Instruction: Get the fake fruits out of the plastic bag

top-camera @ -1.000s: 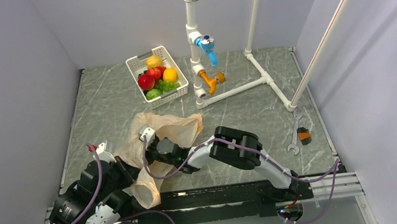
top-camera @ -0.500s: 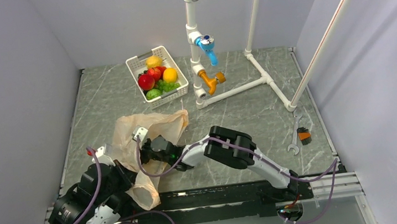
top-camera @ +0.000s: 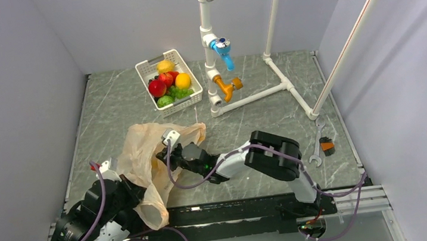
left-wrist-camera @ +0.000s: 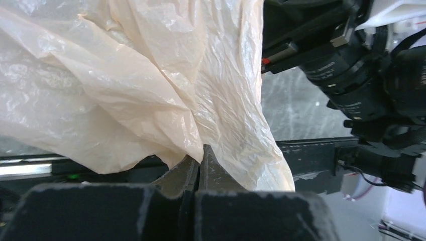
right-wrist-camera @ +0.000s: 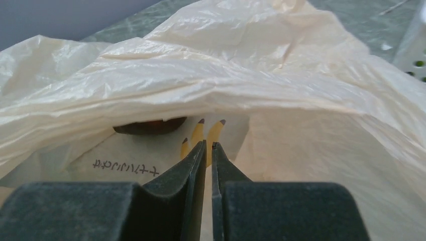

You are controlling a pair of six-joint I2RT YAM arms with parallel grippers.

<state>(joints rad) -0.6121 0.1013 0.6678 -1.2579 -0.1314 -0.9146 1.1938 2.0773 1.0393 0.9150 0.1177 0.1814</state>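
Top view, right arm: it has drawn back to the right since half a second ago, after a reach leftward. The right end effector now sits at the mouth of the bag, with its tips in view.
Top view, left arm: it has sunk slightly toward the near edge. The left end effector holds the bag's near side up off the table.
Top view, bag: it is more gathered than a second ago, and slumps around and beyond the right end effector.
Top view, basket: it stands well beyond both end effectors, unchanged, with several fruits in it.
Left wrist view, left end effector: it is clamped tight on a fold of bag film, which rises away from the tips.
Right wrist view, right end effector: the jaws are almost together, with only a thin slit left. No fruit is between them. Whether they pinch film cannot be told.
Right wrist view, dark fruit: it lies inside the bag, beyond and left of the tips and apart from them. The upper layer hides most of it.
Right wrist view, print: it is yellow and lies just beyond the tips on the bag's lower layer.
Meaning: the closing seems to have caught no fruit, so at least the dark fruit is still to come out. Another reach, deeper and to the left, looks necessary.
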